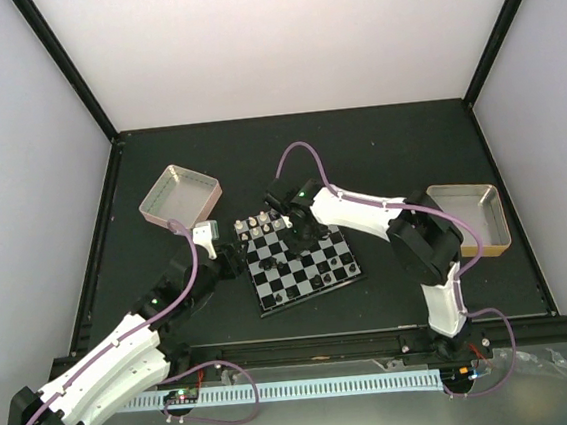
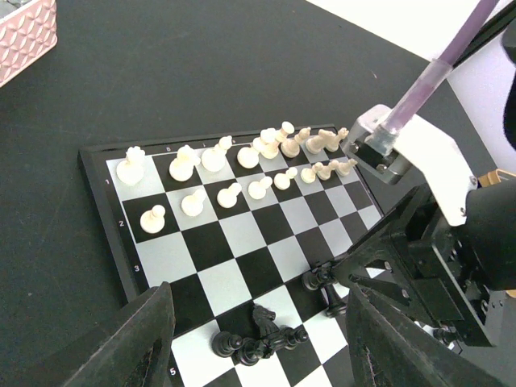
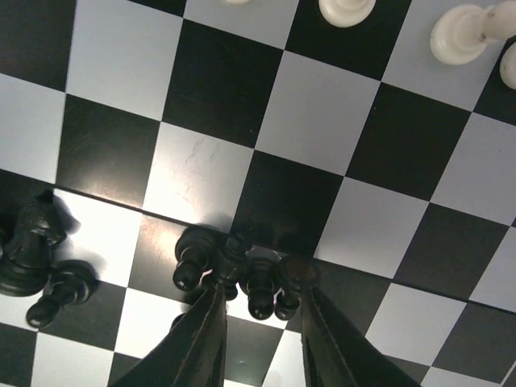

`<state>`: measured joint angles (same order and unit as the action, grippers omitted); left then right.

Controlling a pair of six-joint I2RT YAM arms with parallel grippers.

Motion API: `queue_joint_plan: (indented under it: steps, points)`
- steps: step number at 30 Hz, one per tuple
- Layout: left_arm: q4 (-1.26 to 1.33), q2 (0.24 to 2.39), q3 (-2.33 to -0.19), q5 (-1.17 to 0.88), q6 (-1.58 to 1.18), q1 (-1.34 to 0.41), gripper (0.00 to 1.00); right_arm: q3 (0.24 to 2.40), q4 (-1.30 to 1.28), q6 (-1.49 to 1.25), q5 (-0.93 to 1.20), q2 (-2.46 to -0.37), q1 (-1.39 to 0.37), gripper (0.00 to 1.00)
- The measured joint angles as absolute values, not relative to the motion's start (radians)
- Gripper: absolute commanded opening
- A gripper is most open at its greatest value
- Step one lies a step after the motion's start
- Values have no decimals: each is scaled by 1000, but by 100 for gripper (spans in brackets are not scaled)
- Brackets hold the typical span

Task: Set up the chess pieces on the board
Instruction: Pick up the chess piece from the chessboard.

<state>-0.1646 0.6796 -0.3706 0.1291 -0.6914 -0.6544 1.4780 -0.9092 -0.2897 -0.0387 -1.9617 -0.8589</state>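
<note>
The board point(image 1: 304, 271) lies at the table's middle, between the two arms. White chess pieces point(image 2: 214, 157) fill two rows at its far left edge. Black pieces lie in a loose cluster point(image 2: 258, 334), a knight among them. My left gripper point(image 2: 262, 355) hovers open above that cluster, holding nothing. My right gripper point(image 3: 264, 270) is down on the board point(image 3: 201, 173) with its fingers point(image 3: 201, 339) apart around a few black pawns point(image 3: 262, 294). One more black pawn point(image 3: 189, 262) stands just outside the left finger. A black knight point(image 3: 32, 242) stands further left.
A pink-sided tray point(image 1: 179, 194) stands behind the board on the left, and a tan-sided tray point(image 1: 470, 217) on the right. The right arm point(image 2: 435, 169) reaches over the board's right side, close to my left gripper. Black rails edge the table.
</note>
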Motion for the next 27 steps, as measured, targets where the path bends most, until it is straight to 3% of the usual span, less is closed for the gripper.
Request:
queue_joint_plan:
  steps: [18, 27]
  points:
    - [-165, 673, -369, 130, -691, -649, 60, 1505, -936, -278, -49, -1998, -859, 4]
    - [-166, 673, -367, 130, -691, -649, 60, 1497, -931, -271, -50, -1989, -859, 1]
